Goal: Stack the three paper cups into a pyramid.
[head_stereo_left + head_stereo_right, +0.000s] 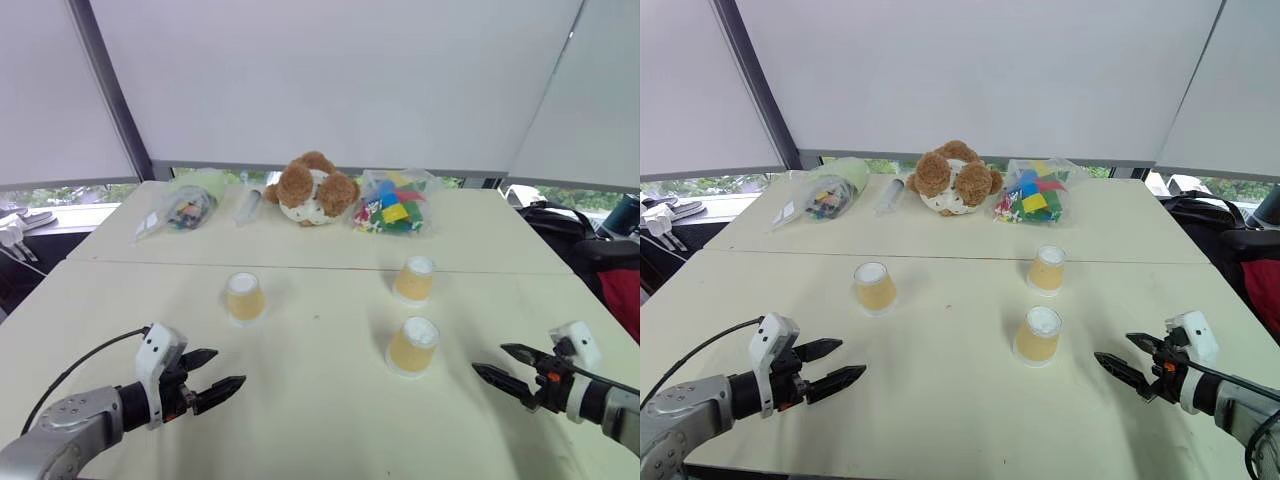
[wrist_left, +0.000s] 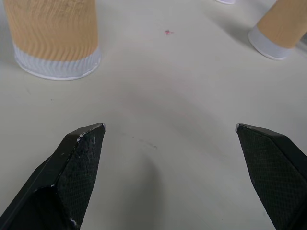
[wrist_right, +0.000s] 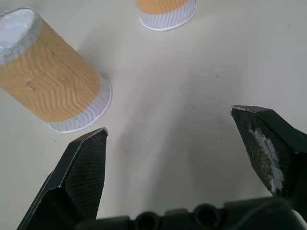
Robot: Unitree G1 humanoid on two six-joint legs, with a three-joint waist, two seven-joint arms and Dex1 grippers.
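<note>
Left eye view: the tabletop (image 1: 320,420) carries three cups upside down and well apart, none stacked: left cup (image 1: 245,296), far right cup (image 1: 414,279), near right cup (image 1: 412,346). Inverted, they probably offer flat bases for stacking. Left end effector (image 1: 215,388) and right end effector (image 1: 505,370) hover low near the front, both wide open, empty, flanking the cups.

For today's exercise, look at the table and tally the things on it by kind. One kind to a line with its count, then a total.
Paper cups: 3 (left, far right, near right), all upside down and apart
Plush toy: 1
Clear bags with contents: 2 (left, right)
Syringe: 1
Total: 7
</note>
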